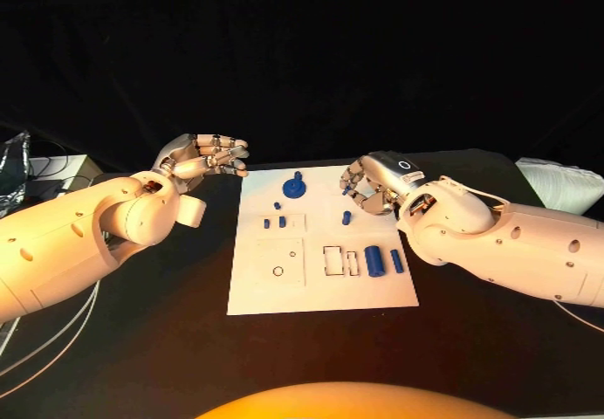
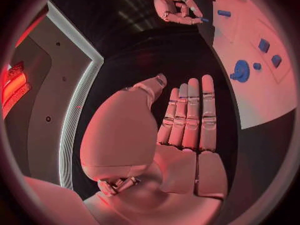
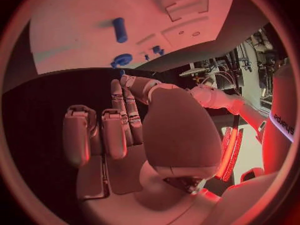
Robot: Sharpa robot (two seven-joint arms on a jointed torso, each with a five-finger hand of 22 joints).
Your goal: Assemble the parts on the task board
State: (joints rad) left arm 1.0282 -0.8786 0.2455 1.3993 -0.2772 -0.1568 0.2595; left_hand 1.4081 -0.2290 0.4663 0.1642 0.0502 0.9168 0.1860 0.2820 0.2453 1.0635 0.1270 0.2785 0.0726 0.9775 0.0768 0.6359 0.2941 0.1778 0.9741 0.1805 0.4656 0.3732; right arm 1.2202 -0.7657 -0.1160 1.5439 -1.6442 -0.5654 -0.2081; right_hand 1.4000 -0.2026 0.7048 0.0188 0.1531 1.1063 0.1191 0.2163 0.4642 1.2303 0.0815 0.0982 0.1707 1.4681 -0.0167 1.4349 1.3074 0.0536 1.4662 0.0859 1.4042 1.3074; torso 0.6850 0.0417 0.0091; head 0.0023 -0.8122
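Note:
The white task board point(image 1: 321, 292) lies mid-table. On it are a round blue part point(image 1: 293, 186), several small blue pieces point(image 1: 275, 223), a short peg point(image 1: 347, 216) and two blue cylinders point(image 1: 374, 259) near its right edge. My right hand point(image 1: 372, 188) hovers over the board's far right corner and pinches a small blue part point(image 2: 205, 20) between thumb and fingertip; its tip point(image 3: 121, 72) peeks past the fingers. My left hand point(image 1: 202, 157) is raised beside the board's far left corner, with its fingers point(image 2: 190, 115) partly curled and holding nothing. The round part point(image 2: 240, 71) lies on the board to the right of it.
The board has a square recess with a ring point(image 1: 279, 262) and rectangular frames point(image 1: 335, 260) near its front. A white bundle point(image 1: 560, 183) lies at the table's right edge, and silver clutter with cables point(image 1: 19, 166) at the left.

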